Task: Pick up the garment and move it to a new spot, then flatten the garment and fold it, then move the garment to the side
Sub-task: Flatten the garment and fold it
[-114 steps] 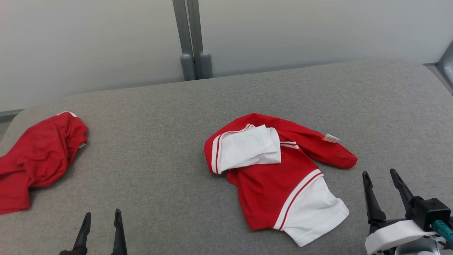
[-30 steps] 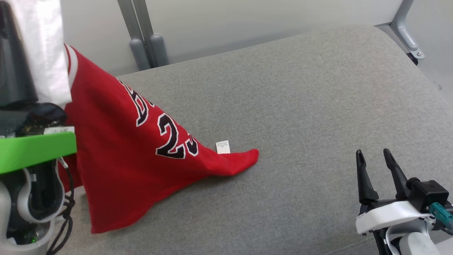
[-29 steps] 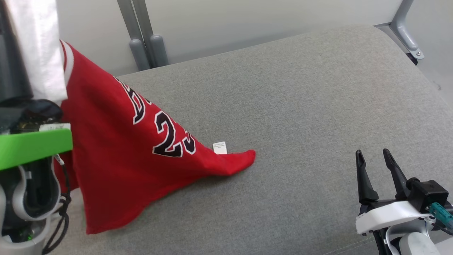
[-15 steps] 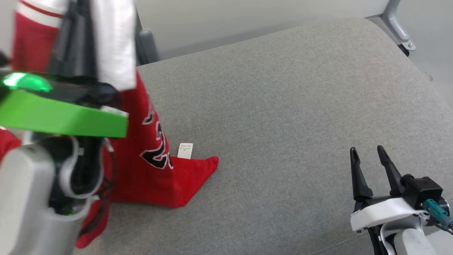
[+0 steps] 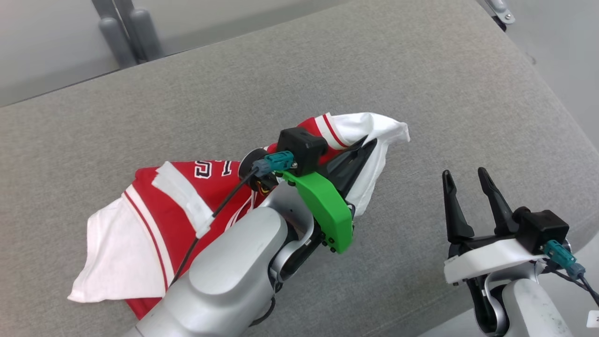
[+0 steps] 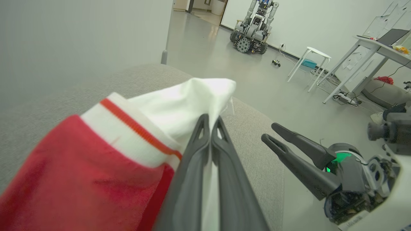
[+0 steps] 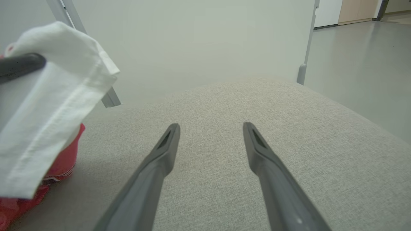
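I'm in the first step, carrying the garment to its new spot. My left hand is clamped on one white sleeve. In the left wrist view its two fingers are pressed together with white cloth pinched between them. The sleeve drapes over the fingertips and is held up off the surface. The red body and the other white sleeve trail behind to my left, rumpled and lying on the grey padding.

My right hand is empty, its fingers spread apart. It hovers over bare surface just to the right of the raised sleeve without touching it. The right wrist view shows the white cloth hanging at its left edge.

I can't tell from these angles how much of the sleeve is caught in the grip, perhaps only a hem fold.

My judgement is that the move is nearly done and the flattening hasn't begun. Next I'd lower the sleeve and let it go. Then I'd use both hands on opposite edges to spread the bunched red panel flat before any fold.
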Motion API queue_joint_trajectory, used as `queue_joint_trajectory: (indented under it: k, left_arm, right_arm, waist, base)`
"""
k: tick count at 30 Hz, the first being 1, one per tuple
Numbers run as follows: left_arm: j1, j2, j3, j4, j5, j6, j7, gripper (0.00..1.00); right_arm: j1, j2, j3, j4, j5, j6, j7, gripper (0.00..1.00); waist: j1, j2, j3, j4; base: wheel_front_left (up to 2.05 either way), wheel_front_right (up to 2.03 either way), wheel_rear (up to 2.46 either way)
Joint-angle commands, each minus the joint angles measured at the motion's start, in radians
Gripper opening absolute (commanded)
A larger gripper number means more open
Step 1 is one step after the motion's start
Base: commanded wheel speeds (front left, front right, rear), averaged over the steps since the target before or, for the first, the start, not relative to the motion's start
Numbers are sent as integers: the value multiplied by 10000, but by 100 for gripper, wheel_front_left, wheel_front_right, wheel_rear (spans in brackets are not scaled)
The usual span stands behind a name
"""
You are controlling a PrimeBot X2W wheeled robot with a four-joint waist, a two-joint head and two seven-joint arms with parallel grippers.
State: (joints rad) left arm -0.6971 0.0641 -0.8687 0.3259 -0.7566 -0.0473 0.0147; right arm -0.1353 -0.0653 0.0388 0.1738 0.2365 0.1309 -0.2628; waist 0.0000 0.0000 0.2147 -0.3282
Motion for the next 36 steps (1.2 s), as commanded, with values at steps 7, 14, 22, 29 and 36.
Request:
queue_joint_trajectory:
  k: [7,14,22,29,36]
  left_arm:
    - [-997,-127,-1371,1491,-453,-580,-883,20]
    - [-1144,-122,-2548,1841,-1004,-56,-1129,100]
    - [-336,176,-2420,1245,-1145,1182,-1850,100]
    - [1847,2209,-846,-645,-1081,3621,-2712,100]
    - [4457,3722,1056,-1661,-1718,4929,-2800,100]
  right_arm:
    - [-152,124,75,176,221,-3,-30,100]
    - [49,139,44,268,306,-3,-30,100]
    - [484,135,-226,174,-21,-3,-30,100]
    - [1056,19,-477,-27,-316,-3,-30,100]
    - [1324,-120,-591,-154,-366,-3,-30,100]
  waist:
    - [0,0,802,-1073]
    - [0,0,553,-1077]
    - [0,0,-270,-415]
    - [0,0,-890,403]
    - [0,0,-868,1159]
  base:
    - [0,0,0]
    - [0,0,0]
    - [0,0,0]
    - [0,0,0]
    - [0,0,0]
